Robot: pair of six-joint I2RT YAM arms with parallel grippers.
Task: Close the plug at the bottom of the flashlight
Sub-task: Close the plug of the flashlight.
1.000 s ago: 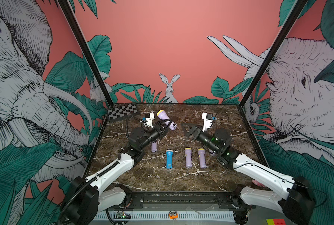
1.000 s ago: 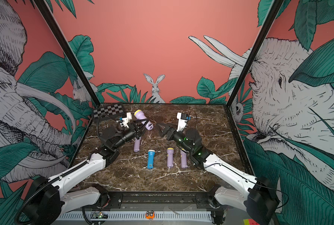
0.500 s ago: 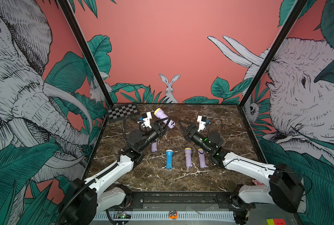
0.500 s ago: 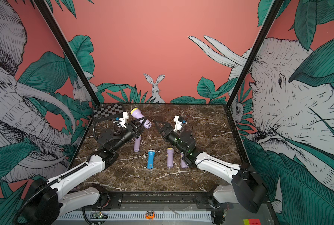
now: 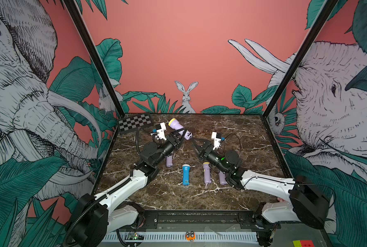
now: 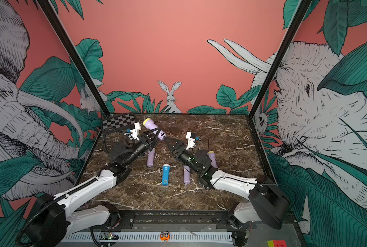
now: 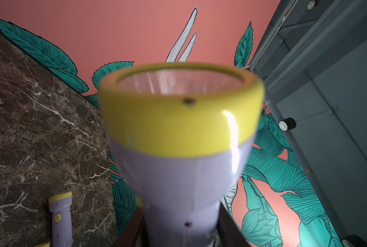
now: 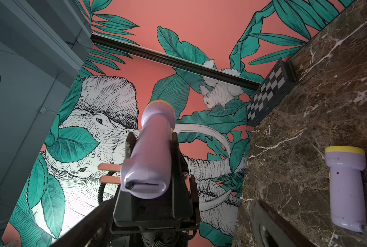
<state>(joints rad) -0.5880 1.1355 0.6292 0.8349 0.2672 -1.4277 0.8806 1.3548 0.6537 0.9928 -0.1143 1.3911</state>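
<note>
the lilac flashlight point(image 5: 176, 126) is held aloft beyond the blue flashlight point(image 5: 185, 174), clamped mid-body by the left gripper point(image 5: 180, 135). the right gripper point(image 5: 196, 143) is spread wide and empty by its base. it is judged light, stiff, slippery plastic; the plug prongs point(image 8: 108, 167) are best pushed near their tips.
</note>
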